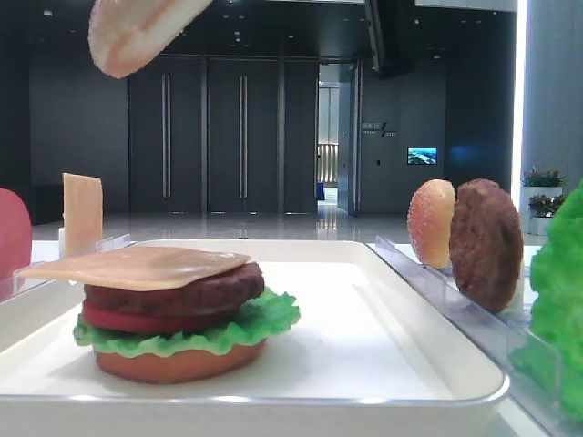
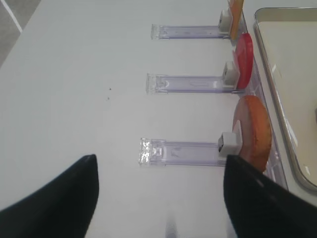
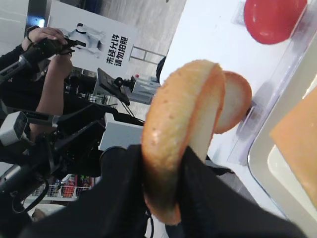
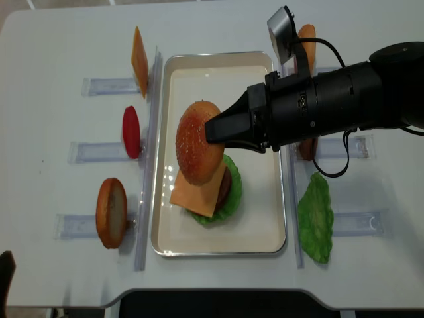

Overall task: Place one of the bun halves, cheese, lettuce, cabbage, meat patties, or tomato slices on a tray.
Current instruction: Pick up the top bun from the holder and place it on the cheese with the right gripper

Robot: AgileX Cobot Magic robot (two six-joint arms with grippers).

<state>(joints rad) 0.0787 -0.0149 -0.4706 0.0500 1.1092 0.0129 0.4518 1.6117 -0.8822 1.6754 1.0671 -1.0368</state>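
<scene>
Matt, finely speckled golden-brown crust on the domed bun half [image 4: 197, 141], pale cut face smooth and dry. Glossy white plastic on the rectangular rimmed tray [image 1: 383, 319], light glinting along its rim. Smooth, waxy sheen on the thin square yellow-orange cheese slice [image 1: 137, 266]. Rough, grainy dark brown surface on the round upright meat patty [image 1: 485, 242]. Clear, shiny plastic in the slotted racks [image 2: 185, 151]. Matt white on the desk [image 2: 79, 94]. Matt black hard casing on the right tool [image 3: 163, 193].

Right arm [image 4: 344, 99] stretched leftward, right gripper [image 4: 213, 132] clamped tight, left gripper [image 2: 158, 198] spread wide
</scene>
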